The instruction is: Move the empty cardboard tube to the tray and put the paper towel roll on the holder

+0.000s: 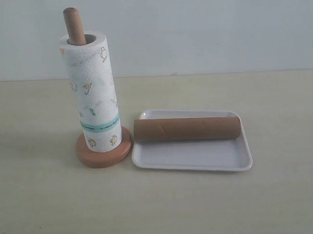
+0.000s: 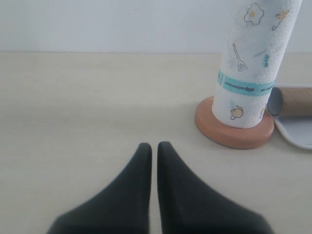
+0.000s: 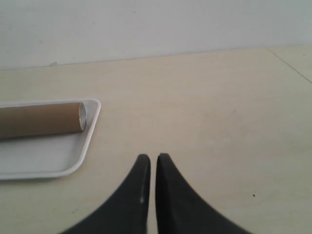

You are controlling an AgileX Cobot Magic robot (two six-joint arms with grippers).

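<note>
Looks finished — paper towel roll (image 1: pixel 91 88) upright on the holder (image 1: pixel 104 156), nearer left tool (image 2: pixel 152 145); cardboard tube (image 1: pixel 187 129) lying lengthwise in the tray (image 1: pixel 194 158), nearer right tool (image 3: pixel 150 157). Both tools pinched together, empty.

Both the left claw (image 2: pixel 152 145) and right claw (image 3: pixel 149 157) have smooth matte black fingers tapering to rounded tips.

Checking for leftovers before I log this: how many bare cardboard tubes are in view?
1. The empty cardboard tube lies on its side in the white tray, beside the holder. The paper towel roll on the holder may hide its own core.
</note>
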